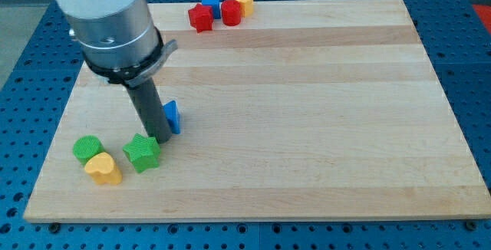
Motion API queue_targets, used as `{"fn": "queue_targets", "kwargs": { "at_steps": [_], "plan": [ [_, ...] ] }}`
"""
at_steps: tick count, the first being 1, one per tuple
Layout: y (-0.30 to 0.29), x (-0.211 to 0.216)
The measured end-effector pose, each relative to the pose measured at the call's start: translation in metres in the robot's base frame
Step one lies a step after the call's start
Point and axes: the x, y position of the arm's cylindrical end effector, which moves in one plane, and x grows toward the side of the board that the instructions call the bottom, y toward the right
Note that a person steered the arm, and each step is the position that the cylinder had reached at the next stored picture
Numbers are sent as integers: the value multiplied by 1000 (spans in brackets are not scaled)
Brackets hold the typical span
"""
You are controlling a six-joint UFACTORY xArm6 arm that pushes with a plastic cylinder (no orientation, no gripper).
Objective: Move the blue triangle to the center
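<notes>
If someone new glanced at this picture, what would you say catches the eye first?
The big grey arm at the view's upper left, its dark rod ending with my tip beside the blue triangle and just above the green star. Next, two clusters: the green cylinder and yellow heart at lower left, and red, blue and yellow blocks along the board's top edge.

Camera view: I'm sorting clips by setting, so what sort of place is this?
Likely a robotics lab bench: a wooden board on a blue perforated table, with my tip beside the blue triangle.
</notes>
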Motion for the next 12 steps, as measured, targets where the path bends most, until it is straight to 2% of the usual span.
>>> {"fn": "queue_targets", "kwargs": {
  "at_steps": [1, 2, 3, 4, 6, 8, 10, 12],
  "plan": [
    [-19, 0],
    [-68, 0],
    [-60, -11],
    [-50, -19],
    [25, -26],
    [47, -33],
    [114, -43],
    [113, -76]
  ]
}}
